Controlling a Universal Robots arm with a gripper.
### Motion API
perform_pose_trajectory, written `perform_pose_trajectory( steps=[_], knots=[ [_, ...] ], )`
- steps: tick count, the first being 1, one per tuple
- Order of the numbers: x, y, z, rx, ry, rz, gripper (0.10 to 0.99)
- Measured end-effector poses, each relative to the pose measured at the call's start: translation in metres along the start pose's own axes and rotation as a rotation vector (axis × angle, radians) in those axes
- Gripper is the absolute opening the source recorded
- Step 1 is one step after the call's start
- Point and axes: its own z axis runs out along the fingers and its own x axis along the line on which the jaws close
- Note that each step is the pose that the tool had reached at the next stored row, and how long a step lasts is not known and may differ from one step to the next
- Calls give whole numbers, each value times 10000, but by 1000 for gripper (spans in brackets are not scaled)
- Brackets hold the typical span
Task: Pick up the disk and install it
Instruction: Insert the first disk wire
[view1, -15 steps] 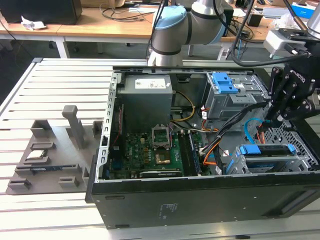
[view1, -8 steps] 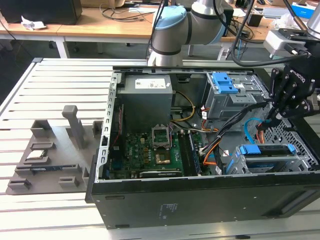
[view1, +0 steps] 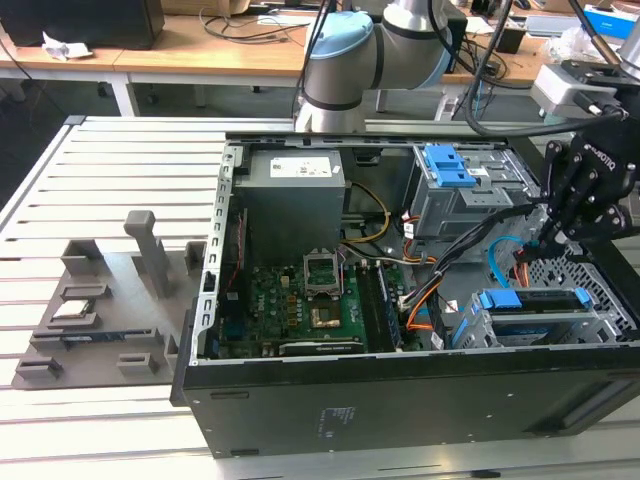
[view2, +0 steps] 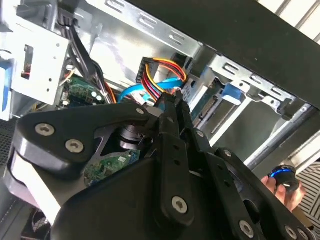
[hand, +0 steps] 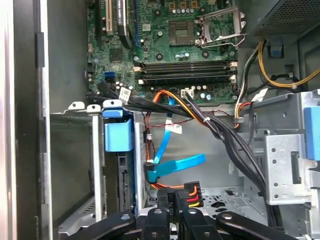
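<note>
Pincer closed narrow on the coloured power cable, the disk seated alongside.

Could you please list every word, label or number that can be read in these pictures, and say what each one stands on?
No text here can be quoted with confidence.
White label on the power supply: print too small to read.
Sticker on the case's outer wall: too small to read.
Markings on the motherboard: too fine to read.
White tag on a cable: blurred, unreadable.
</note>
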Motion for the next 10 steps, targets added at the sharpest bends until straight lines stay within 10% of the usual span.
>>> perform_pose_trajectory(
  steps=[10],
  knots=[
    [312,-18,72,1,6,0,169]
  ],
)
